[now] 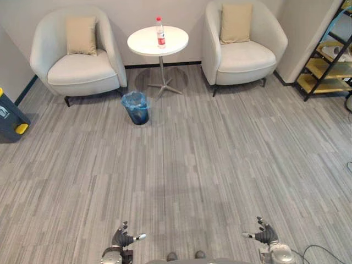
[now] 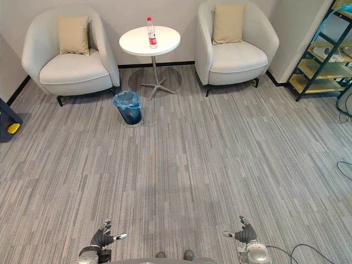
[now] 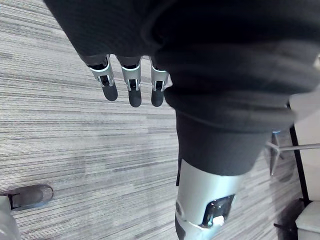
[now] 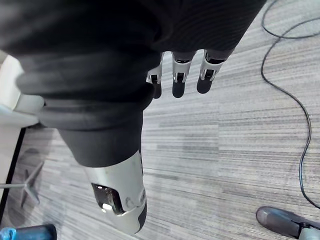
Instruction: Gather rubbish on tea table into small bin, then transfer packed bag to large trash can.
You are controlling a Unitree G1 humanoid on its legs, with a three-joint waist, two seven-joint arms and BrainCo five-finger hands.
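**Bottle (image 1: pixel 160 32) far ahead, out of reach**

Upright on the round table (image 1: pixel 146 45), far, slightly left of centre. Small bin (image 1: pixel 136 108) on the floor just near-left of it. Left hand (image 1: pixel 122 237) marginally nearer than right hand (image 1: pixel 266 234); both well apart from it. Wrist views show fingers (image 3: pixel 132 92) straight, apart, holding nothing; eye views give the bottle's bearing.

Round white desk and grey striped floor.
The desk (image 1: pixel 144 44) stands at the far wall on a single metal leg and carries one bottle (image 1: pixel 160 33), upright near its middle. On the floor (image 1: pixel 209 165), the left chair (image 1: pixel 77 71) and right chair (image 1: pixel 245 55) flank the desk, a blue-lined bin (image 1: pixel 136 108) stands just near-left of the desk's foot, a trash can (image 1: pixel 8 118) sits at the far left edge, and a shelf (image 1: pixel 324 66) stands far right.
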